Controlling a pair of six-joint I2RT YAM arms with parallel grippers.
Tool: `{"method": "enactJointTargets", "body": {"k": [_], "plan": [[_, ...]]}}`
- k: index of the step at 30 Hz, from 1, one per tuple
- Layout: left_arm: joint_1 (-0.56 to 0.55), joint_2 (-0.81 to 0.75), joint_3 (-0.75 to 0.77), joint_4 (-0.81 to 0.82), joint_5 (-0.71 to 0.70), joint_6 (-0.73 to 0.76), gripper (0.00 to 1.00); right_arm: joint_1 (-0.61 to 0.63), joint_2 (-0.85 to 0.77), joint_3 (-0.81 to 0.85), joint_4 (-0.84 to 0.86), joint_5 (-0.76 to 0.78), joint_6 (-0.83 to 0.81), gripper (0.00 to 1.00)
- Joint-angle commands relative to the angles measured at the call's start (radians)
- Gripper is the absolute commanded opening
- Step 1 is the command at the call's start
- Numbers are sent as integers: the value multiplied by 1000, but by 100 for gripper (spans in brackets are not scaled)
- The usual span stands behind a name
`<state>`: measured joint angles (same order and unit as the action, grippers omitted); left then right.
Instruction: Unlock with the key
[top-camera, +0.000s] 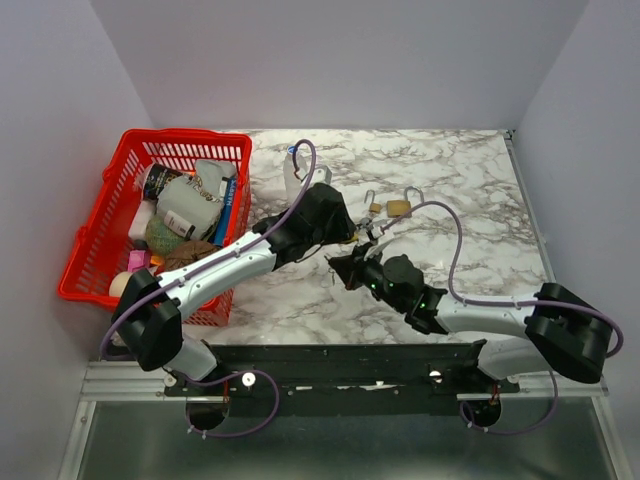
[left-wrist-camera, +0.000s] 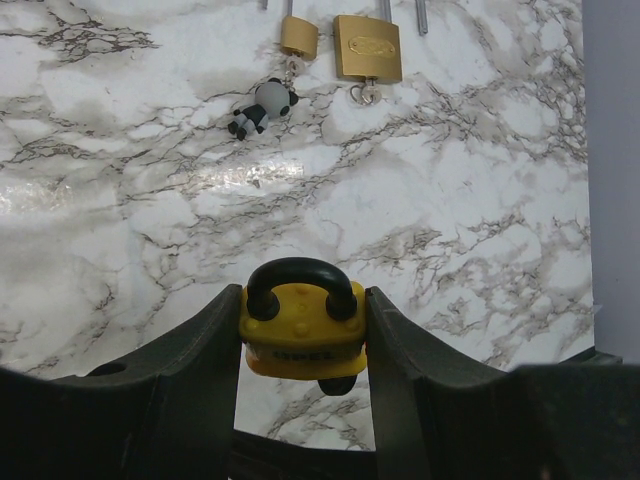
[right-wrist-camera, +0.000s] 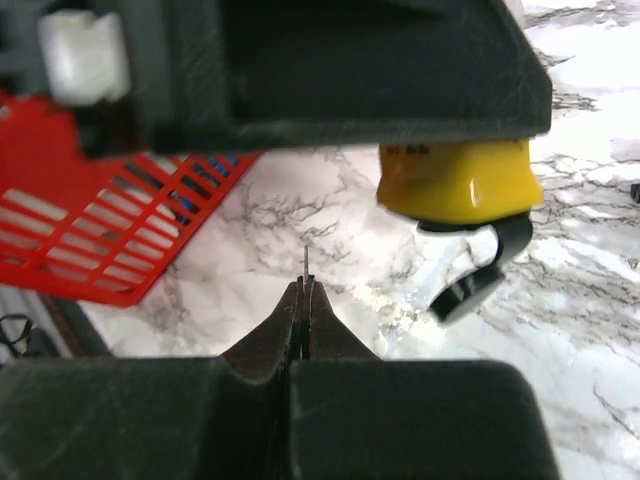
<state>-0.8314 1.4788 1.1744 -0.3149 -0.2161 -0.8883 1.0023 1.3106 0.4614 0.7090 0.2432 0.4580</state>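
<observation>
Left gripper (left-wrist-camera: 303, 300) part-open, clamping yellow padlock (left-wrist-camera: 300, 338), black shackle. Right gripper (right-wrist-camera: 303, 290) closed tight, pinching thin metal sliver (right-wrist-camera: 305, 262), probably key, beside padlock.

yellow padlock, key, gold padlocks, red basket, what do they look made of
Yellow padlock: plastic-looking yellow cover, smooth with a soft sheen; the black shackle looks coated.
Key: only a thin bare metal edge shows, likely steel.
Larger gold padlock and smaller gold padlock: probably brass, matte golden bodies, silvery shackles.
Red basket: moulded plastic, glossy slotted walls.
</observation>
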Motion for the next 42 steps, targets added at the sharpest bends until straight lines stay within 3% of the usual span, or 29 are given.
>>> {"method": "enactJointTargets", "body": {"k": [1, 15, 42], "plan": [[-2, -48, -22, 33, 11, -3, 0, 9, 78, 83, 49, 133, -24, 1], [-2, -81, -2, -29, -71, 57, 0, 6, 133, 94, -29, 366, -119, 1], [0, -46, 37, -116, -101, 149, 0, 5, 42, 51, -60, 508, -272, 1]]}}
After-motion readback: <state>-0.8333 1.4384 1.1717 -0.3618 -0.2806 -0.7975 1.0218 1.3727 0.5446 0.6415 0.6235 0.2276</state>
